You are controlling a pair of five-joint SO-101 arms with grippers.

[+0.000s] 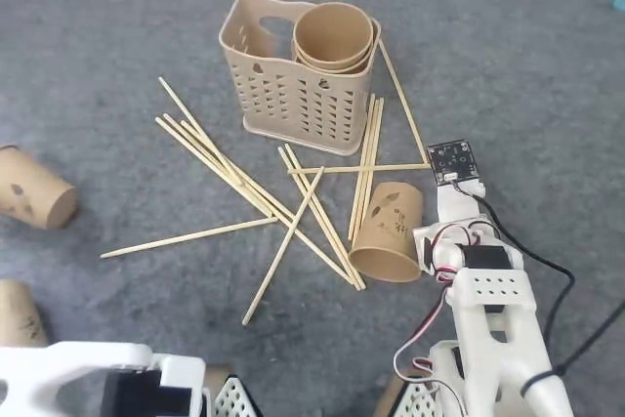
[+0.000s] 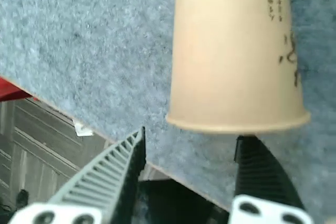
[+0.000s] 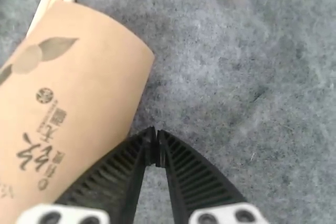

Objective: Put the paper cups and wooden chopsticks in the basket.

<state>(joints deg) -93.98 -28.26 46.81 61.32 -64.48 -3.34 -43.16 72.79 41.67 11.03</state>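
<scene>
- Far side of the grey mat: basket upright, with nested paper cups standing inside it.
- Wooden chopsticks lie scattered and crossed on the mat, in front of and beside the basket.
- Right gripper: jaws pressed together, nothing held. The tips are just beside a fallen cup lying across some chopsticks.
- Left gripper: jaws spread wide, with the rim of a tipped cup just ahead of them. Cannot tell if they touch it.
- Two loose cups near the mat's left edge.
</scene>
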